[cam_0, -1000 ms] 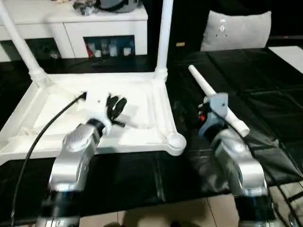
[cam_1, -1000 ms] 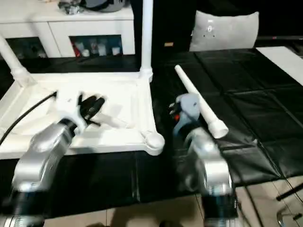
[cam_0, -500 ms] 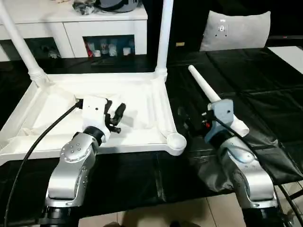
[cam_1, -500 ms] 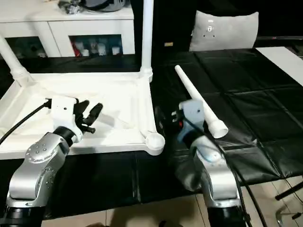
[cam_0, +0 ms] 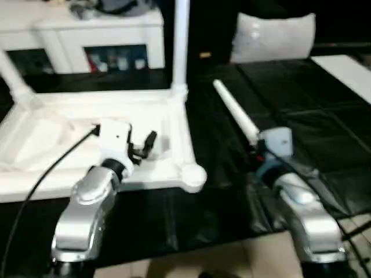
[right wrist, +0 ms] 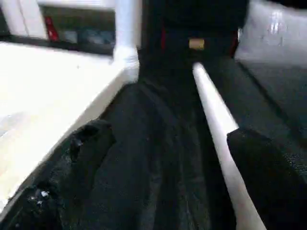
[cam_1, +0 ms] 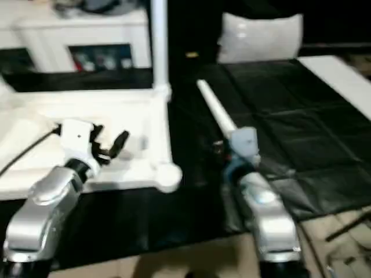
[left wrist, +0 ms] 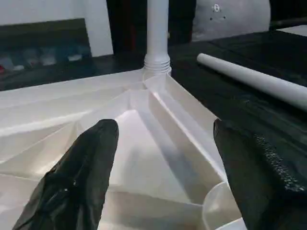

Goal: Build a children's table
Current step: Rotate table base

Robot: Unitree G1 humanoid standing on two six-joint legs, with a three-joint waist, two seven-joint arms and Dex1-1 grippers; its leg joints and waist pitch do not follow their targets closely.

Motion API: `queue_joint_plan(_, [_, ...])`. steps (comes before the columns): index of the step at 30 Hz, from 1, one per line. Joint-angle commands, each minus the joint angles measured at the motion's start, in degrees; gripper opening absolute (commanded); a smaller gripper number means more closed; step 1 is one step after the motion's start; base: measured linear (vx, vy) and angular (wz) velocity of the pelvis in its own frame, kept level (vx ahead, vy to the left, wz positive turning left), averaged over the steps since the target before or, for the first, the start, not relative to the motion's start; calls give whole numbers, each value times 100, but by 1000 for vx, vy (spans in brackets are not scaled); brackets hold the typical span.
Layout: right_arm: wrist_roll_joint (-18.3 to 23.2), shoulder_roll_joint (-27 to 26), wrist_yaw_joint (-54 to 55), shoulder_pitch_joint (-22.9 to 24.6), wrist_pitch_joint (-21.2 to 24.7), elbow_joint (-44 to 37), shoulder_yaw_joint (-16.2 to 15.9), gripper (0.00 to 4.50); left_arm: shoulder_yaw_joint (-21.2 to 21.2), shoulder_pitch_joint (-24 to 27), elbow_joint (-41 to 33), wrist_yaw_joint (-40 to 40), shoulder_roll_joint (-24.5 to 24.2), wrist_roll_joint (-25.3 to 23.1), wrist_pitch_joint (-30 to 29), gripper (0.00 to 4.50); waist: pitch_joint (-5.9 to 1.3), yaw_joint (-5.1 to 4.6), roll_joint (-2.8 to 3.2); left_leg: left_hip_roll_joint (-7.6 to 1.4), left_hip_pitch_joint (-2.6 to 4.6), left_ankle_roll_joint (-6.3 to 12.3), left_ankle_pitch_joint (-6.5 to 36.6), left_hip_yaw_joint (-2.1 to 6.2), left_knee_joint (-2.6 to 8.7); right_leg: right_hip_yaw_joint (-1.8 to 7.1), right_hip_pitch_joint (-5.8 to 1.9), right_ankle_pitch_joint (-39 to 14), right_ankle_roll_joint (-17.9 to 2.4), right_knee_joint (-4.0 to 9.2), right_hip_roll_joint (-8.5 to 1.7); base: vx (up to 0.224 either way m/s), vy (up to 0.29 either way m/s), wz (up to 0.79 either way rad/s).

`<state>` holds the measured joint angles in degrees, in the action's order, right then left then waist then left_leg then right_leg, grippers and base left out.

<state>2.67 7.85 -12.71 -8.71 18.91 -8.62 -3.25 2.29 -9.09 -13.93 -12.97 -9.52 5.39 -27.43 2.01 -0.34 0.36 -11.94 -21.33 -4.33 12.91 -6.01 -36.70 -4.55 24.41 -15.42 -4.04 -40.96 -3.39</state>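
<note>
Lying on: black mat [cam_0: 301, 121], white cabinet [cam_0: 87, 35] and grey cushion [cam_0: 272, 37] behind
Tabletop [cam_0: 46, 136]: upside down, two legs [cam_0: 181, 40] upright
Loose leg [cam_0: 235, 116]: just beside right gripper [right wrist: 163, 143], spread, empty
Left gripper [left wrist: 163, 158]: jaws apart, empty; wrist view shows ribs

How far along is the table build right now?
Two legs stand in the far sockets of the upturned tabletop. Nothing is in hand: both the left hand and right hand are open. One loose leg lies on the black mat; the near socket is empty.
</note>
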Motion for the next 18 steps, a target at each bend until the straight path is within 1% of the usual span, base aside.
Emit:
queue_joint_plan(1, [-349,194,74,-77,-390,25,-66,450,-47,3,-56,53,21,-24,-68,386,-360,-29,5,-152,-24,2626,-752,89,241,291,-254,780,-1925,554,-408,-29,-147,-4])
queue_joint_plan(2, [-386,226,34,-100,-449,38,-116,450,-39,2,-50,66,23,-29,-74,386,-384,229,-243,656,-270,1897,637,-364,-777,493,-475,469,-2514,1145,-472,-60,-186,-3])
queue_joint_plan(3, [-339,234,15,-114,-249,-23,-139,450,-31,1,-39,90,26,-41,-83,400,-270,230,-176,562,-360,1100,751,-307,-951,388,-513,-476,-2121,1187,-593,-60,-186,-3])
queue_joint_plan(4, [-293,233,9,-123,-79,-72,-150,450,-24,-2,-29,105,26,-47,-88,412,-234,242,-199,600,-414,906,735,-304,-964,322,-540,-866,-1652,1219,-553,-59,-195,0])
queue_joint_plan(5, [-250,223,-6,-124,-42,-93,-135,450,-21,-2,-24,106,28,-44,-89,412,-186,247,-94,568,-197,880,846,-228,-691,317,-481,-1738,-871,1410,-567,-69,-137,-4])
queue_joint_plan(6, [10,167,-110,-134,170,-221,-43,450,-20,-8,-10,138,9,-68,-125,412,-206,225,50,393,-170,1113,691,-134,-244,245,-641,-2214,30,1533,-551,-69,-137,-4])
queue_joint_plan(7, [75,135,-110,-135,203,-247,4,450,-31,-8,-15,150,-9,-95,-114,412,-224,274,191,149,68,1174,606,-50,15,144,-567,-2261,417,1660,-463,-86,-125,4])
queue_joint_plan(8, [148,23,15,-149,234,-244,134,450,-43,-1,-41,145,-37,-109,-72,412,-287,134,309,-925,200,1550,693,620,586,-122,-492,-1492,905,1009,-237,-98,-141,-4])
queue_joint_plan(9, [218,-111,166,-158,229,-220,258,450,-62,14,-77,102,-75,-118,1,412,-317,94,283,-1235,289,1824,896,704,718,120,-297,-518,807,272,-479,-98,-141,-4])
queue_joint_plan(10, [411,-219,200,-132,436,-285,367,450,-103,26,-105,46,-139,-152,28,412,-320,109,210,-1034,403,1932,718,598,630,301,-112,-93,611,264,-552,-79,-118,4])
queue_joint_plan(11, [670,-285,104,-122,710,-322,430,450,-135,30,-114,-11,-203,-177,17,412,-216,130,-18,-373,146,1611,979,261,403,543,-261,166,159,633,-653,-86,-123,-3])
queue_joint_plan(12, [660,-247,41,-126,730,-285,366,450,-112,41,-124,-12,-188,-153,44,412,-222,411,-104,186,-76,859,570,24,110,632,-558,-1183,829,1031,-946,-86,-123,-3])
queue_joint_plan(13, [662,-194,-72,-121,646,-237,294,450,-81,52,-140,-11,-160,-109,61,412,-193,501,-124,268,34,678,419,-63,-38,689,-380,-2348,1196,1246,-896,-95,-147,-10])
queue_joint_plan(14, [650,-139,-209,-94,489,-227,208,450,-68,65,-166,-14,-146,-73,55,412,-162,548,-145,319,-90,542,158,-97,-12,640,-482,-3669,1540,1294,-795,-76,-106,1])
queue_joint_plan(15, [583,-90,-295,-65,324,-218,118,450,-68,81,-195,-34,-135,-37,77,412,-166,581,-115,263,-77,446,164,-118,141,517,-439,-3764,1472,1317,-649,-76,-106,1])
queue_joint_plan(16, [524,-77,-339,-35,265,-195,48,450,-103,113,-227,-72,-131,2,54,412,-159,578,-86,219,-60,409,241,-112,237,433,-425,-3552,1373,1302,-564,-64,-60,-5])
queue_joint_plan(17, [520,-92,-321,-31,318,-178,47,450,-121,127,-234,-85,-129,11,31,412,-161,541,-30,118,23,373,503,-79,383,295,-397,-3053,1098,1285,-452,0,0,0])
queue_joint_plan(18, [523,-109,-300,-34,352,-161,56,450,-142,137,-234,-94,-131,6,19,412,-186,506,54,-25,64,359,798,-29,493,256,-437,-2467,674,1243,-428,0,0,0])
